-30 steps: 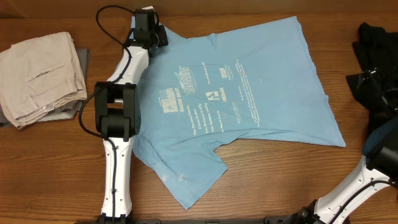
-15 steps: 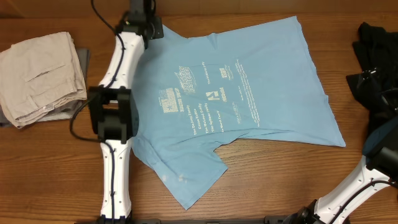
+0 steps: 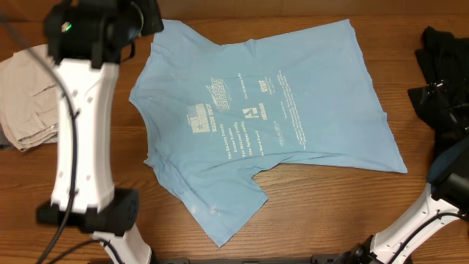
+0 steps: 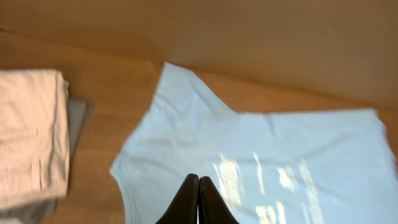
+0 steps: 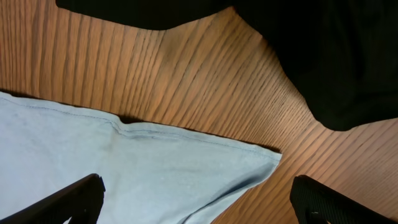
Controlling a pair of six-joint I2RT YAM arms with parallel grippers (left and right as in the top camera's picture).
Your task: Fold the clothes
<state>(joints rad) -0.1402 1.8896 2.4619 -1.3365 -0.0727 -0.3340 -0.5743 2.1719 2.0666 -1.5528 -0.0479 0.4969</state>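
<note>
We see the light blue T-shirt (image 3: 293,95) lying flat, print up, at the centre of the table (image 3: 330,213); we judge that no fold is made yet. Our left gripper (image 4: 199,196) hangs high toward 10 o'clock, fingers pressed together, holding nothing. Our right gripper (image 5: 196,193) hovers over the hem corner at 4 o'clock, fingers wide apart, empty. Next, each must pinch an edge. Beige trousers (image 4: 28,143) at 9 o'clock and dark clothes (image 3: 443,73) at 3 o'clock crowd the sides.

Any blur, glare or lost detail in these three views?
Left wrist view: soft all over, print on the T-shirt washed to bright smears. Overhead view: sharp, even light, though the left arm looms large, blurred by motion, and covers part of the khaki trousers. Right wrist view: crisp grain on the table; the black garment is featureless dark.
</note>
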